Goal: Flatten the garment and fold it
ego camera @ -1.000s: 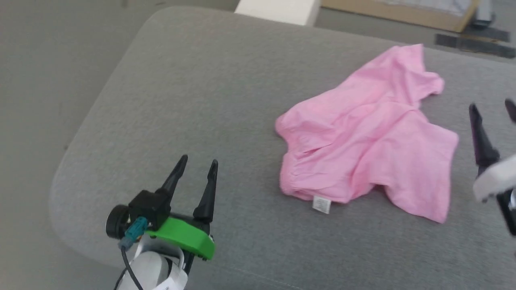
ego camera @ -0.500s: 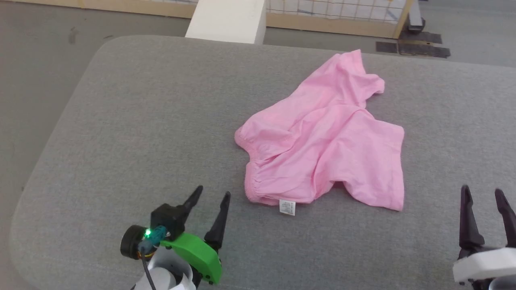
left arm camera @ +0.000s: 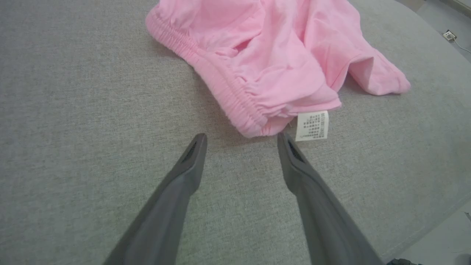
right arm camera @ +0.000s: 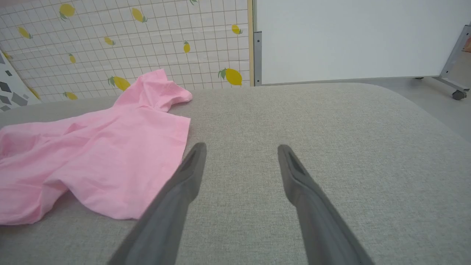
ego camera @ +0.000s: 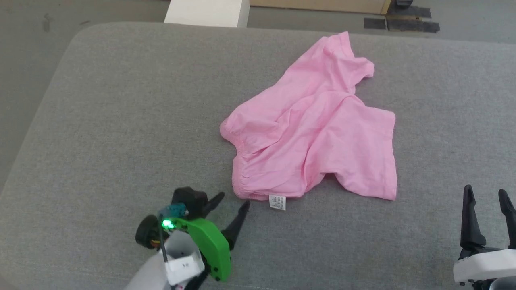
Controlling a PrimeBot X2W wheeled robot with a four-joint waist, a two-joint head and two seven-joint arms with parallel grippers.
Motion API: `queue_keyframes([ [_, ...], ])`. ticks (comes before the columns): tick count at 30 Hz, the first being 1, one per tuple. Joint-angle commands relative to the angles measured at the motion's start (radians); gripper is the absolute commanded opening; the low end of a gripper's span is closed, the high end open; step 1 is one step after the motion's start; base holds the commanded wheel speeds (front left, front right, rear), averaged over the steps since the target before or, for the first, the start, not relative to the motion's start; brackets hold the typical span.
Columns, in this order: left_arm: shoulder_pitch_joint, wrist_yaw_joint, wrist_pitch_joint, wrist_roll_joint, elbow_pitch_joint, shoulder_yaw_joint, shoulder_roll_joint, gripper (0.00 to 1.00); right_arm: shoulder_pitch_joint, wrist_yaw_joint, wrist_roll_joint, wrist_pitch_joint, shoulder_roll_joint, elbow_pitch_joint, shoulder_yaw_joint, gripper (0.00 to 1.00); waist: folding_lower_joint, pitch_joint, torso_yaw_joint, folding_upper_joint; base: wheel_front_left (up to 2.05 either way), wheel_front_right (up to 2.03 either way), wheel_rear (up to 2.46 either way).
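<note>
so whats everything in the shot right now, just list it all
garment: one, light pink, crumpled mid-surface
label: one, white, at the garment's near gathered edge
padded surface: one, grey, under everything
block: one, white, beyond the far edge
lemon-print panel: one, white grid with yellow lemons, background
board: one, white, on a wheeled stand, background
left gripper: one, dark fingers apart, just short of the gathered edge
right gripper: one, fingers apart, over bare surface right of the garment

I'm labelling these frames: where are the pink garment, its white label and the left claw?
pink garment [ego camera: 322,133], head view, middle of the cloth.
white label [left arm camera: 312,126], left wrist view, centre of the tag.
left claw [left arm camera: 241,135], left wrist view, midway between its fingertips.
</note>
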Motion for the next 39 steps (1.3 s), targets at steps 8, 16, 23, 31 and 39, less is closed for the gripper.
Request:
queue_keyframes([
  [8,-0.075,-0.004,0.025,-0.084,0.001,-0.032,0.031,1.00,-0.019,-0.002,-0.021,0.002,0.009,0.002,0.004,1.00,0.0000,0.056,-0.006,-0.0001,0.00,0.00,0.00],
  [16,-0.132,-0.004,0.006,-0.132,0.019,-0.075,0.048,0.00,-0.050,-0.002,-0.033,-0.004,0.012,0.004,0.006,1.00,0.0000,0.107,-0.006,-0.0001,0.00,0.00,0.00],
  [23,-0.140,-0.004,-0.039,-0.136,0.029,-0.113,0.071,0.00,-0.062,-0.002,-0.037,0.021,0.013,0.013,0.034,1.00,0.0000,0.090,0.016,-0.0001,0.00,0.00,0.00],
  [31,-0.131,0.005,-0.074,-0.104,-0.024,-0.135,0.075,0.00,-0.060,-0.002,0.073,0.239,-0.017,-0.007,0.126,1.00,0.0000,0.059,0.064,-0.0001,0.00,0.00,0.00],
  [39,-0.132,0.014,-0.068,-0.083,-0.065,-0.159,0.078,0.00,-0.122,-0.002,0.065,0.431,-0.050,0.039,0.166,1.00,0.0000,0.074,0.086,-0.0001,0.00,0.00,0.00],
])
